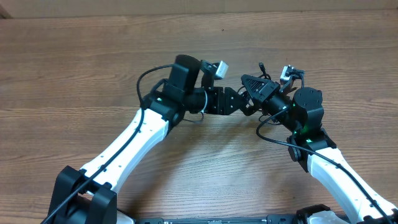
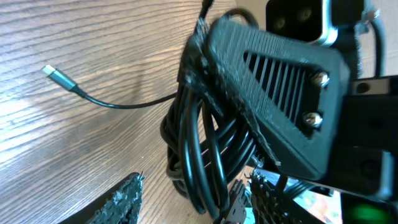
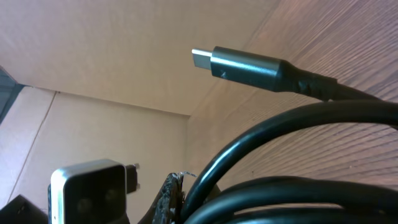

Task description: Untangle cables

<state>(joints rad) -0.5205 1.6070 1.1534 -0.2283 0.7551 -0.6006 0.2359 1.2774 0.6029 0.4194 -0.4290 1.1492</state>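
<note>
The cables (image 2: 199,155) are glossy black with a silver plug tip (image 2: 55,73), the table (image 2: 93,37) brown wood-grain.

Overhead, my white-and-black left arm (image 1: 134,140) runs from the 7 o'clock corner toward 1 o'clock. It bends at its black left wrist (image 1: 180,81) and aims the black left gripper (image 1: 238,99) toward 3 o'clock. My white-and-black right arm (image 1: 336,168) runs from 5 o'clock toward 11 o'clock, and its black right gripper (image 1: 252,87) points toward 10 o'clock. The two grippers meet tip to tip near the middle. In the left wrist view, the left gripper's rough fingers (image 2: 127,198) stand wide apart. The right gripper's ribbed finger (image 2: 273,81) is clamped on the black cable bundle (image 2: 199,155).
</note>
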